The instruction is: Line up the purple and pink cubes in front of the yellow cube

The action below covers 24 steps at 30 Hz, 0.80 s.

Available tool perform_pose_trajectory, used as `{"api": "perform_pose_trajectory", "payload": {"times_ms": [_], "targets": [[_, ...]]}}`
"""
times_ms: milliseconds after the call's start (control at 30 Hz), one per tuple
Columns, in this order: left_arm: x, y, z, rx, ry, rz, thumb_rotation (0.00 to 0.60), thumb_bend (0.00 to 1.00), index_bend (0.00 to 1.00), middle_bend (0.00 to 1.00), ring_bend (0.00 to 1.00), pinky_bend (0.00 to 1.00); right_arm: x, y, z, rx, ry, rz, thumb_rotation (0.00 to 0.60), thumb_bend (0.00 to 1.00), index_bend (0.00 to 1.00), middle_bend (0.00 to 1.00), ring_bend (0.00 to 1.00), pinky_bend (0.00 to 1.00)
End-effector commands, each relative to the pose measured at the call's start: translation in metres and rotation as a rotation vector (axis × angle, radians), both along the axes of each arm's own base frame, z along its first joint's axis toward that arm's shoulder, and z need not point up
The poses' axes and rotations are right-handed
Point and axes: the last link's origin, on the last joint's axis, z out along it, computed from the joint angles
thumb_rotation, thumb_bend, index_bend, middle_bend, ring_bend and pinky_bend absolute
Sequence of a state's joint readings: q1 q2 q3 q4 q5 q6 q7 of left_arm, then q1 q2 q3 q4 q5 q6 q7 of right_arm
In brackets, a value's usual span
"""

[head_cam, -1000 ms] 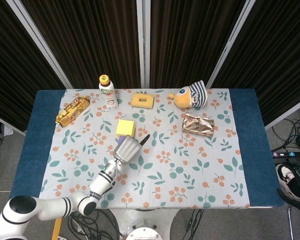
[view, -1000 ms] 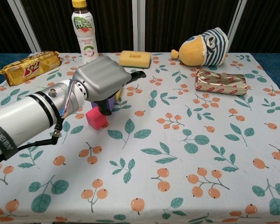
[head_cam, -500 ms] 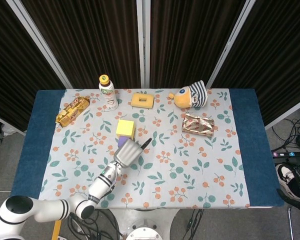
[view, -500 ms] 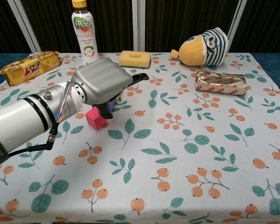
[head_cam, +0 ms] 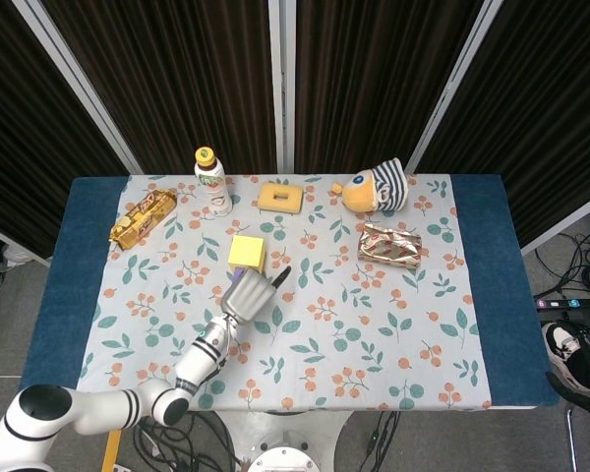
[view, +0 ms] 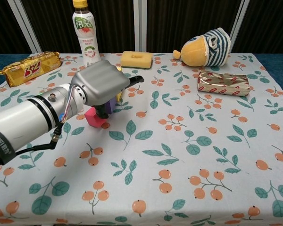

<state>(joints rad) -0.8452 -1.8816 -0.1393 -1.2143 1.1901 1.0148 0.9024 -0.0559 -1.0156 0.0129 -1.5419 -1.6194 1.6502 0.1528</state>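
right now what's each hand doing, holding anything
Left hand: over the pink cube and purple cube; whether it grips either cannot be told.
Right hand: partly in view off the table's right side, holding nothing visible.

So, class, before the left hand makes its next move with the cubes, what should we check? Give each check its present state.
1. Left hand over the cubes: ok.
2. Pink cube visible on the cloth under the hand: ok.
3. Purple cube visible: mostly hidden behind the hand, only a sliver shows.
4. Hand's hold on either cube: cannot tell.
5. Yellow cube standing free beyond the hand: ok.
6. Right hand position: off the table's right side, partly in view.
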Motion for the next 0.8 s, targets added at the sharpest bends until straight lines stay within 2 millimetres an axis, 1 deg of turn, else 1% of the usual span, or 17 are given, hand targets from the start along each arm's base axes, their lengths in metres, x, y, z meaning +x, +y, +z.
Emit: {"api": "perform_pose_trajectory", "payload": {"times_ms": [33, 267, 367, 467, 567, 667, 733, 800], "targets": [[0.0, 0.002, 0.0, 0.003, 0.003, 0.004, 0.6, 0.02, 0.13, 0.75, 0.72, 0.74, 0.0, 0.0, 0.0, 0.0, 0.0, -0.001, 0.6, 0.07, 0.22, 0.3, 0.26, 0.36], [0.005, 0.001, 0.0, -0.01, -0.028, 0.015, 0.6, 0.02, 0.13, 0.75, 0.72, 0.74, 0.0, 0.002, 0.001, -0.005, 0.001, -0.003, 0.6, 0.07, 0.22, 0.3, 0.26, 0.36], [0.008, -0.006, 0.007, -0.025, -0.071, 0.01, 0.6, 0.02, 0.13, 0.75, 0.72, 0.74, 0.0, 0.001, 0.001, -0.003, 0.0, -0.002, 0.6, 0.07, 0.22, 0.3, 0.26, 0.36], [0.008, -0.015, 0.018, -0.029, -0.093, -0.016, 0.6, 0.02, 0.13, 0.75, 0.72, 0.74, 0.0, 0.0, 0.001, -0.001, -0.001, 0.003, 0.6, 0.07, 0.22, 0.3, 0.26, 0.36], [0.003, -0.023, 0.028, -0.035, -0.099, -0.033, 0.6, 0.02, 0.13, 0.75, 0.72, 0.74, 0.001, -0.001, 0.0, 0.0, -0.002, 0.009, 0.6, 0.07, 0.22, 0.3, 0.26, 0.36], [-0.007, -0.03, 0.034, -0.034, -0.092, -0.046, 0.6, 0.02, 0.13, 0.75, 0.72, 0.74, 0.001, -0.001, 0.0, 0.001, -0.003, 0.012, 0.6, 0.07, 0.22, 0.3, 0.26, 0.36], [-0.012, -0.033, 0.034, -0.029, -0.104, -0.056, 0.6, 0.02, 0.12, 0.75, 0.72, 0.74, 0.002, -0.001, -0.001, 0.003, -0.004, 0.014, 0.6, 0.07, 0.22, 0.3, 0.26, 0.36], [-0.02, -0.035, 0.032, -0.031, -0.117, -0.054, 0.6, 0.01, 0.08, 0.74, 0.72, 0.73, 0.002, 0.0, -0.001, 0.004, -0.004, 0.017, 0.6, 0.07, 0.22, 0.3, 0.26, 0.36]]}}
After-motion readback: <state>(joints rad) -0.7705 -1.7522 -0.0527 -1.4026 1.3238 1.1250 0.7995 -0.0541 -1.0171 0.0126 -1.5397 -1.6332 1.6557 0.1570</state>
